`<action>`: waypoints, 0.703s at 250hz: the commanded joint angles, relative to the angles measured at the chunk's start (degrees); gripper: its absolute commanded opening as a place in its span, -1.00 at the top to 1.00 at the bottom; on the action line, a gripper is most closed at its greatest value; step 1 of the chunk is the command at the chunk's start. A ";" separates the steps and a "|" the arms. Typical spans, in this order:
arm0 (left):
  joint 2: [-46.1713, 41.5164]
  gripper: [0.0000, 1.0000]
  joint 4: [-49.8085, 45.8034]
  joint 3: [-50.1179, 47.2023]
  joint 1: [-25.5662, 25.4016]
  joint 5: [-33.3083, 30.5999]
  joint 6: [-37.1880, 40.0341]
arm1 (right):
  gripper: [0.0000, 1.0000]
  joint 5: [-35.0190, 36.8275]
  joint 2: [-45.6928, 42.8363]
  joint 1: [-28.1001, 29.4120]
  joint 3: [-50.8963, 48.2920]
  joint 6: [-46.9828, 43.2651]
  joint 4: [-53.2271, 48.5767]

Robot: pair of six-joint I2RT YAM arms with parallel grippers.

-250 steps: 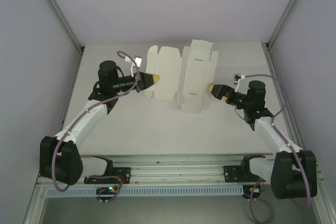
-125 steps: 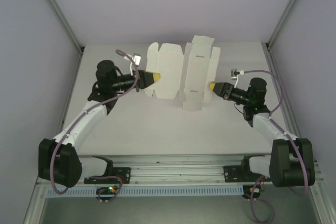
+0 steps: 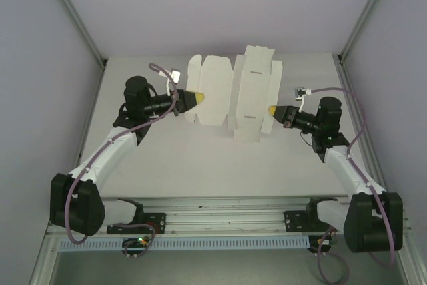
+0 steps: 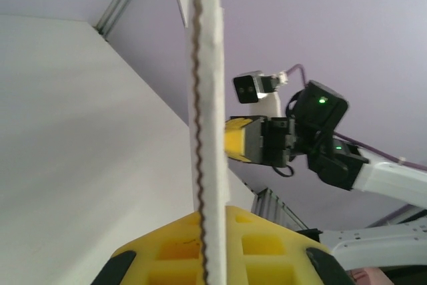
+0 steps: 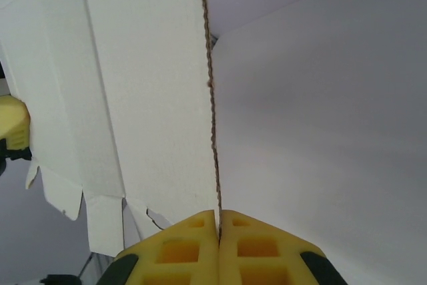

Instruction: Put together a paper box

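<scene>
- I see the paper box (image 3: 230, 98) as an unfolded white die-cut blank, held above the table (image 3: 200, 165) between my two arms, with its flaps and creased panels facing the overhead camera.
- My left gripper (image 3: 198, 99) pinches the blank's left edge. In its wrist view the card's thin edge runs straight up from between the yellow pads.
- My right gripper (image 3: 270, 110) is pressed together on the blank's right edge. Its wrist view shows the card's edge clamped between the pads.
- I judge this an early step, because the blank is gripped at both sides and no panel is folded into a wall.
- The next move calls for releasing the blank's left edge from my left gripper without tearing the thin card or letting it slip.
</scene>
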 commanded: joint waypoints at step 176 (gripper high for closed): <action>-9.32 -1.00 -36.85 -6.71 2.79 -41.88 16.02 | 1.00 58.43 21.35 24.10 19.78 -36.92 -40.38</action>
